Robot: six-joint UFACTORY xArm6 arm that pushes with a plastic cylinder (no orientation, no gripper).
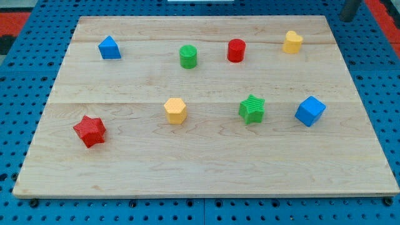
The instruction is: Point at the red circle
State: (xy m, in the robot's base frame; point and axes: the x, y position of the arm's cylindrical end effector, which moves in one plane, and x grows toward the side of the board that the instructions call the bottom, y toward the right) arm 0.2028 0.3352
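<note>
The red circle (235, 50) is a short red cylinder standing near the view's top, right of centre, on the wooden board (206, 162). A green cylinder (188, 56) stands to its left and a yellow block (292, 42) to its right. My rod shows only at the view's top right corner, off the board; its tip (345, 19) is far to the right of and above the red circle, beyond the yellow block.
A blue triangular block (109, 48) stands at the top left. A red star (90, 130) lies at the lower left. A yellow hexagon (175, 110), a green star (252, 109) and a blue cube (310, 111) stand across the middle row.
</note>
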